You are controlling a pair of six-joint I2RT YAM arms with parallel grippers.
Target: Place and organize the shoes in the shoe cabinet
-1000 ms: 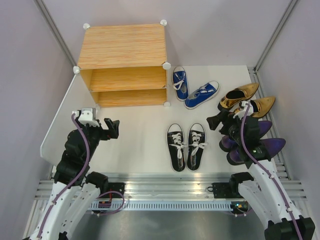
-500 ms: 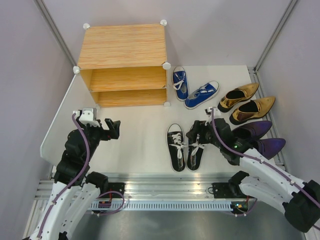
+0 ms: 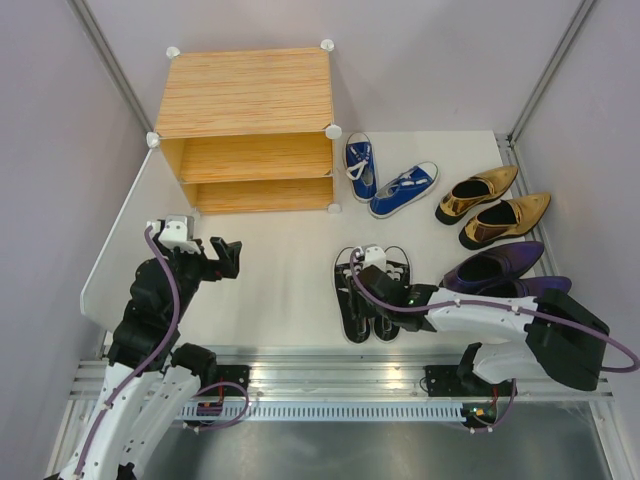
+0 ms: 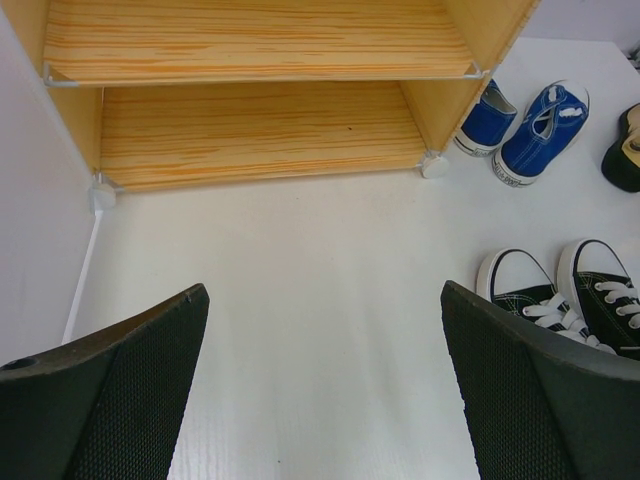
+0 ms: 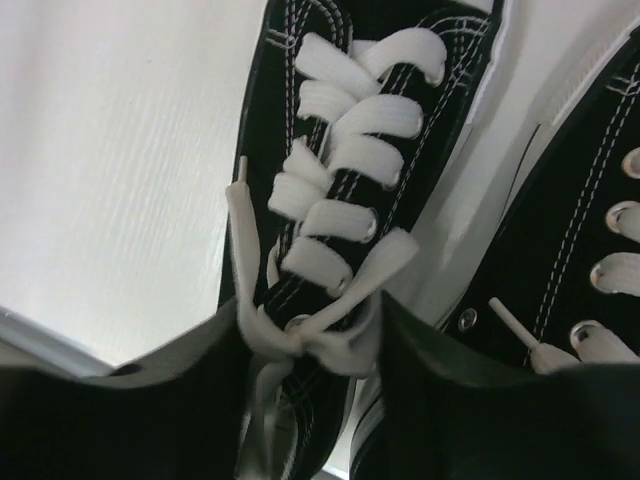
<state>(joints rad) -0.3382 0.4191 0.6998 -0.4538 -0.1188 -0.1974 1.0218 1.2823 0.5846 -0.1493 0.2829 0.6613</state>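
Black sneaker (image 5: 340,200): laced throat lies between the right tool's (image 5: 310,365) fingers.
Right tool: part-open astride it; whether it grips, I cannot tell.
Left tool (image 4: 325,390): wide open, empty, over the bench (image 4: 280,280).

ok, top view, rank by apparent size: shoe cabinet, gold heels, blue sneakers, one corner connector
1. shoe cabinet
2. gold heels
3. blue sneakers, only slightly smaller than the gold pair
4. corner connector
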